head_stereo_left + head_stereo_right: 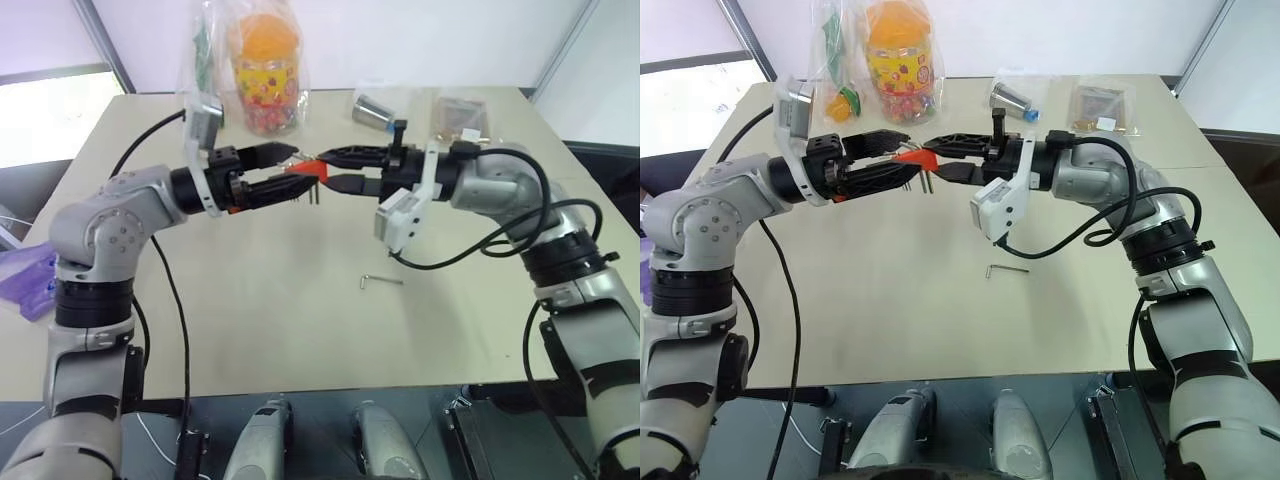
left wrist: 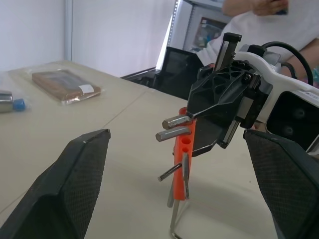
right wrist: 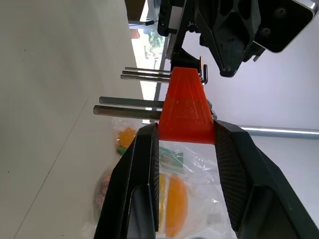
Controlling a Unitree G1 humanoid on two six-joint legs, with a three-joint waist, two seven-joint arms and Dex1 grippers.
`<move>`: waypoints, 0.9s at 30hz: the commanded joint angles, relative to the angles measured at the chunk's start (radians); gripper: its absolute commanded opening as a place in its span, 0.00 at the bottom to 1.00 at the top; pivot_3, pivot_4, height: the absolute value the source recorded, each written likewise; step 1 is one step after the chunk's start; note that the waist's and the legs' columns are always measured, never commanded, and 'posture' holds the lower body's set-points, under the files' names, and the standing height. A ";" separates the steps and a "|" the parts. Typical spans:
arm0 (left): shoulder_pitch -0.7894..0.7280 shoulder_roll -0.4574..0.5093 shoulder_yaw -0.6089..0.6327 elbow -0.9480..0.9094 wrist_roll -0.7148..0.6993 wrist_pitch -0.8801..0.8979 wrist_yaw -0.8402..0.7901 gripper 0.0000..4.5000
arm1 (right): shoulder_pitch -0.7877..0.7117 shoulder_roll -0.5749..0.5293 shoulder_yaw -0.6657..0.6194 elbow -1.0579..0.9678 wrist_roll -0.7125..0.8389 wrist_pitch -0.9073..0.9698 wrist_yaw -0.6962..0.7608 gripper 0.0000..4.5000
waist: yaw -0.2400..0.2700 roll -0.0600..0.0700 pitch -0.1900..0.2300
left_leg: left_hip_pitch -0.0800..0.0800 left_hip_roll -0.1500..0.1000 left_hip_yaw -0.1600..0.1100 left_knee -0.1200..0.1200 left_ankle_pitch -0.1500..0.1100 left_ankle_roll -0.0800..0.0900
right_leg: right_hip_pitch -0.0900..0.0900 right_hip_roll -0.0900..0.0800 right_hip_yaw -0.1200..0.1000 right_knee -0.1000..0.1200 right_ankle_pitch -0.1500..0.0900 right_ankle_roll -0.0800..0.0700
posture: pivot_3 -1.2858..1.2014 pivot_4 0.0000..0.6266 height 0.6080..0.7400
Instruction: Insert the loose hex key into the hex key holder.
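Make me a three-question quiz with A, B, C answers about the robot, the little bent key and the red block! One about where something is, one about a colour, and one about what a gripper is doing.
1. Where is the loose hex key?
A. Lying on the table
B. In the left gripper
C. Inside the orange jar

2. What colour is the hex key holder?
A. Blue
B. Red-orange
C. Green

3. What is the right gripper doing?
A. Hanging open over the table
B. Pinching the loose hex key
C. Shut on the hex key holder

Answers:
1. A: the thin bent rod lies flat on the table, apart from both grippers.
2. B: the block shows bright red-orange between the black fingers.
3. C: the right wrist view shows both fingers pressed on the block's sides, while the left gripper stands open around it.
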 commanded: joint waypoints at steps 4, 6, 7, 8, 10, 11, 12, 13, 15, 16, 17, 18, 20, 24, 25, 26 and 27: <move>-0.002 -0.013 0.006 -0.026 -0.006 -0.014 -0.008 0.33 | -0.006 0.002 -0.031 -0.048 0.036 0.003 0.013 0.23 | 0.000 0.000 0.000 | 0.000 0.000 0.000 0.000 0.000 0.000 | 0.000 0.000 0.000 0.000 0.000 0.000 | 0.52 0.24 1.00; 0.000 -0.018 0.004 -0.026 -0.005 -0.013 -0.007 0.09 | -0.005 0.002 -0.033 -0.054 0.038 0.009 0.016 0.23 | 0.001 0.000 0.000 | 0.000 0.000 0.000 0.000 0.000 0.000 | 0.000 0.000 0.000 0.000 0.000 0.000 | 0.52 0.24 1.00; 0.001 -0.020 0.002 -0.026 -0.004 -0.013 -0.007 0.01 | -0.004 0.002 -0.034 -0.058 0.038 0.012 0.019 0.23 | 0.000 0.000 0.000 | 0.000 0.000 0.000 0.000 0.000 0.000 | 0.000 0.000 0.000 0.000 0.000 0.000 | 0.52 0.24 1.00; 0.002 -0.022 0.000 -0.027 -0.002 -0.014 -0.007 0.01 | -0.001 0.001 -0.036 -0.063 0.040 0.015 0.021 0.23 | 0.000 0.000 0.000 | 0.000 0.000 0.000 0.000 0.000 0.000 | 0.000 0.000 0.000 0.000 0.000 0.000 | 0.52 0.24 1.00; 0.000 -0.024 -0.003 -0.024 0.002 -0.014 -0.007 0.01 | 0.001 0.000 -0.038 -0.069 0.042 0.020 0.024 0.23 | 0.000 0.000 0.000 | 0.000 0.000 0.000 0.000 0.000 0.000 | 0.000 0.000 0.000 0.000 0.000 0.000 | 0.52 0.24 1.00; -0.001 -0.025 -0.004 -0.023 0.004 -0.014 -0.006 0.01 | 0.002 0.000 -0.039 -0.071 0.043 0.022 0.025 0.23 | 0.000 0.000 0.000 | 0.000 0.000 0.000 0.000 0.000 0.000 | 0.000 0.000 0.000 0.000 0.000 0.000 | 0.52 0.24 1.00; -0.002 -0.026 -0.005 -0.022 0.005 -0.014 -0.005 0.01 | 0.003 0.000 -0.040 -0.073 0.044 0.024 0.026 0.23 | 0.000 0.000 0.000 | 0.000 0.000 0.000 0.000 0.000 0.000 | 0.000 0.000 0.000 0.000 0.000 0.000 | 0.52 0.24 1.00; -0.002 -0.026 -0.005 -0.022 0.006 -0.013 -0.005 0.01 | 0.004 0.000 -0.040 -0.076 0.044 0.025 0.027 0.23 | 0.000 0.000 0.000 | 0.000 0.000 0.000 0.000 0.000 0.000 | 0.000 0.000 0.000 0.000 0.000 0.000 | 0.52 0.24 1.00; -0.003 -0.028 -0.008 -0.020 0.010 -0.017 -0.005 0.01 | 0.004 0.000 -0.042 -0.078 0.044 0.028 0.028 0.23 | 0.000 0.000 0.000 | 0.000 0.000 0.000 0.000 0.000 0.000 | 0.000 0.000 0.000 0.000 0.000 0.000 | 0.52 0.24 1.00; -0.004 -0.030 -0.008 -0.020 0.010 -0.017 -0.005 0.01 | 0.005 0.001 -0.044 -0.079 0.044 0.030 0.028 0.23 | 0.000 0.000 0.000 | 0.000 0.000 0.000 0.000 0.000 0.000 | 0.000 0.000 0.000 0.000 0.000 0.000 | 0.52 0.24 1.00; -0.005 -0.031 -0.009 -0.020 0.011 -0.018 -0.004 0.01 | 0.004 0.002 -0.045 -0.080 0.044 0.031 0.029 0.23 | 0.000 0.000 0.000 | 0.000 0.000 0.000 0.000 0.000 0.000 | 0.000 0.000 0.000 0.000 0.000 0.000 | 0.52 0.24 1.00; -0.006 -0.033 -0.009 -0.020 0.012 -0.018 -0.003 0.01 | 0.004 0.002 -0.046 -0.081 0.044 0.031 0.029 0.23 | 0.000 0.000 0.000 | 0.000 0.000 0.000 0.000 0.000 0.000 | 0.000 0.000 0.000 0.000 0.000 0.000 | 0.52 0.24 1.00; -0.007 -0.037 -0.010 -0.020 0.016 -0.021 -0.002 0.01 | 0.002 0.005 -0.048 -0.083 0.045 0.034 0.028 0.23 | 0.000 0.000 0.000 | 0.000 0.000 0.000 0.000 0.000 0.000 | 0.000 0.000 0.000 0.000 0.000 0.000 | 0.52 0.24 1.00; -0.008 -0.044 -0.009 -0.023 0.021 -0.024 0.000 0.01 | 0.002 0.005 -0.050 -0.087 0.048 0.039 0.029 0.23 | 0.000 0.000 0.000 | 0.000 0.000 0.000 0.000 0.000 0.000 | 0.000 0.000 0.000 0.000 0.000 0.000 | 0.52 0.24 1.00; -0.008 -0.045 -0.009 -0.023 0.023 -0.025 -0.001 0.01 | 0.002 0.006 -0.051 -0.088 0.050 0.041 0.029 0.23 | 0.000 0.000 0.000 | 0.000 0.000 0.000 0.000 0.000 0.000 | 0.000 0.000 0.000 0.000 0.000 0.000 | 0.52 0.24 1.00; -0.009 -0.046 -0.009 -0.023 0.025 -0.026 -0.001 0.00 | 0.003 0.006 -0.051 -0.089 0.053 0.044 0.031 0.34 | 0.000 0.000 0.000 | 0.000 0.000 0.000 0.000 0.000 0.000 | 0.000 0.000 0.000 0.000 0.000 0.000 | 0.52 0.24 1.00; -0.009 -0.047 -0.009 -0.022 0.027 -0.028 -0.002 0.00 | 0.003 0.006 -0.050 -0.090 0.055 0.045 0.033 0.46 | 0.001 0.000 0.000 | 0.000 0.000 0.000 0.000 0.000 0.000 | 0.000 0.000 0.000 0.000 0.000 0.000 | 0.52 0.24 1.00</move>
